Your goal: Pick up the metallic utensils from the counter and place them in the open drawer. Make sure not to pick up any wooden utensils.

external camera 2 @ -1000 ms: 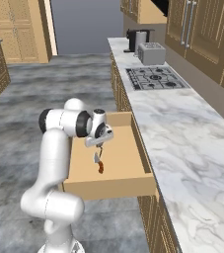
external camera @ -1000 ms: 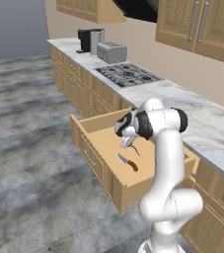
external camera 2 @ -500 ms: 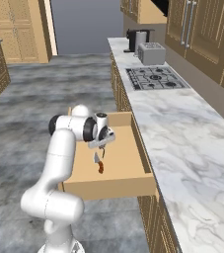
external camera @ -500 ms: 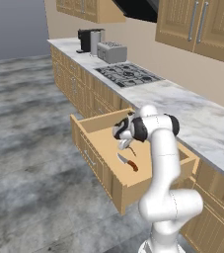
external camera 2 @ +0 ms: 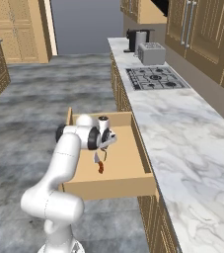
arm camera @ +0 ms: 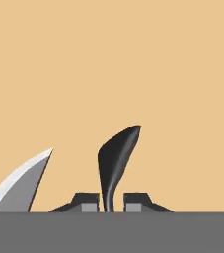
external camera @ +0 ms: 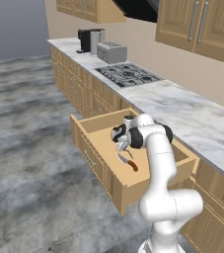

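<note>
The open drawer (external camera: 94,157) (external camera 2: 108,186) is pulled out of the cabinet run, a light-wood box. The knife (external camera: 129,162) (external camera 2: 99,163), silver blade and reddish handle, lies on its floor; its blade (arm camera: 23,184) curves in at the lower left of the hand view. My gripper (external camera: 120,144) (external camera 2: 105,147) (arm camera: 111,201) hangs low inside the drawer. The small black spoon (arm camera: 116,152) stands up between the jaws. Narrow gaps show beside its stem, so I cannot tell whether it is still gripped. The counter with the sink and the wooden utensils are out of view.
Behind the drawer runs a marble top (external camera: 192,116) (external camera 2: 182,128) with a stove (external camera: 127,74) (external camera 2: 153,78), a toaster (external camera: 111,51) and a coffee machine (external camera: 86,40). Wall cabinets hang above. Grey floor (external camera: 24,148) lies in front of the drawer.
The arm has sunk a little lower over the drawer. The spoon still stands between the jaws, and the knife has not moved.
</note>
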You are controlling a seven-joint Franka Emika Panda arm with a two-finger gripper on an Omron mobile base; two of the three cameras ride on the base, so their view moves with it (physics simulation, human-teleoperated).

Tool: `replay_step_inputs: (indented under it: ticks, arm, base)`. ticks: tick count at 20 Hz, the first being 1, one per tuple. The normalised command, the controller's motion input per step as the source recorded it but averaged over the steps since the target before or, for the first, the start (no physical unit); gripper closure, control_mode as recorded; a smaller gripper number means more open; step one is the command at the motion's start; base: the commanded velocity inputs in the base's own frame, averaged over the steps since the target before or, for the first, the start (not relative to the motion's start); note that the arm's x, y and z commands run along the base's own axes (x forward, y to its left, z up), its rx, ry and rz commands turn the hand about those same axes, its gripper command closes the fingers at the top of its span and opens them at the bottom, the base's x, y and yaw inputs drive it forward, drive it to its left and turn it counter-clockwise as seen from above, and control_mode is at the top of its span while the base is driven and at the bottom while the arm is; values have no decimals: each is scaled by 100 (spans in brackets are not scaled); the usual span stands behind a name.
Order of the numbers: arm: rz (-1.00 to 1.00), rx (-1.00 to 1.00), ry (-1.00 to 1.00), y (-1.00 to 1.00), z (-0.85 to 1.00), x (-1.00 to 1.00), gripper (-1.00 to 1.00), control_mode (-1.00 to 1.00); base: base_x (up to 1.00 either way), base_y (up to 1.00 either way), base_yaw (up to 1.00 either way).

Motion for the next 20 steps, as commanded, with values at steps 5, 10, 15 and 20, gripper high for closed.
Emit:
replay_step_inputs:
  ticks: [5,10,15,20]
  arm:
    - [0,0,6,-4,15,6,-100,-100]
    - [0,0,0,-8,78,-61,-100,-100]
    - [4,0,-2,0,65,-100,-100,-100]
    - [8,-1,-1,0,3,-100,-100,-100]
  base:
    - [0,0,0]
    - [0,0,0]
    - [0,0,0]
    - [0,0,0]
